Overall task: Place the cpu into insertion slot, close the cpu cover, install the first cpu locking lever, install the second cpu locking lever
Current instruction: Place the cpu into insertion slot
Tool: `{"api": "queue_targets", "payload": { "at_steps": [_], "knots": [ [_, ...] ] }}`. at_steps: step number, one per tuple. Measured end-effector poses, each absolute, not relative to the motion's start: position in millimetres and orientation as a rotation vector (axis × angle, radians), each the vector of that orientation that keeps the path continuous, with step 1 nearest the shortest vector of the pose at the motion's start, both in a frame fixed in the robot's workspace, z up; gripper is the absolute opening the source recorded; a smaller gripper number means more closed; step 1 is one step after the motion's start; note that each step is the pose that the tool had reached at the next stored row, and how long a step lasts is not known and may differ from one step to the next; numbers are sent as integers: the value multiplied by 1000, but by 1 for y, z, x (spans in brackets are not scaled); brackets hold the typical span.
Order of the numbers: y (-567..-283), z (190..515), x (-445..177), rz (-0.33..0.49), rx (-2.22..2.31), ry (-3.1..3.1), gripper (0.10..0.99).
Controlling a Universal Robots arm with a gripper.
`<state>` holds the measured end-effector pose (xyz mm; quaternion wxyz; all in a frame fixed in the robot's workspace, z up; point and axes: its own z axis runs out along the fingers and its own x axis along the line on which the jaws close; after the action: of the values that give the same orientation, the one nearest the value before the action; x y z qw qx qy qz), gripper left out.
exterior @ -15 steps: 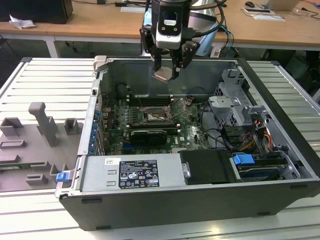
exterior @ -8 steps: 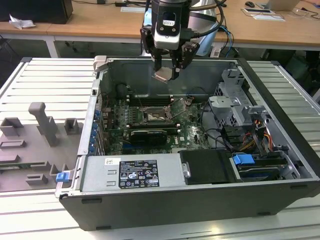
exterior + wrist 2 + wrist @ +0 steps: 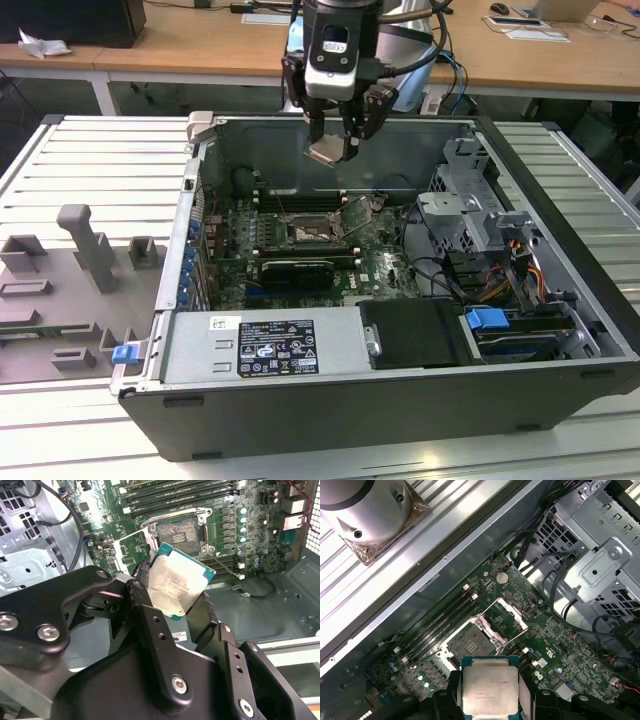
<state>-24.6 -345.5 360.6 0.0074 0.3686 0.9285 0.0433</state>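
Note:
My gripper [image 3: 333, 146] hangs above the open computer case, shut on the cpu [image 3: 327, 151]. In both wrist views the cpu [image 3: 178, 586] [image 3: 490, 686] shows as a pale silver square with a green edge, held by its sides between the black fingers [image 3: 141, 611] [image 3: 451, 687]. Below it on the green board lies the insertion slot [image 3: 317, 233] [image 3: 179, 531] [image 3: 472, 643], dark, square and bare. The cpu cover [image 3: 357, 211] [image 3: 505, 617] stands swung open beside the slot. The chip is well above the slot and apart from it.
Long memory slots [image 3: 440, 617] run beside the socket. A long black card [image 3: 296, 270] lies in front of it. A metal drive cage [image 3: 468, 215] with cables fills the case on the exterior view's right. A labelled grey box [image 3: 270, 345] sits at the front. Grey fixture blocks [image 3: 88, 250] stand outside the case.

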Motion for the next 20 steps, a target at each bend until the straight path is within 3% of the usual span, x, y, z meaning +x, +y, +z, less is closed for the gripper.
{"api": "queue_targets", "payload": {
  "at_steps": [20],
  "knots": [
    [-345, 357, -25, 134, 1288, 2843, 541]
  ]
}}
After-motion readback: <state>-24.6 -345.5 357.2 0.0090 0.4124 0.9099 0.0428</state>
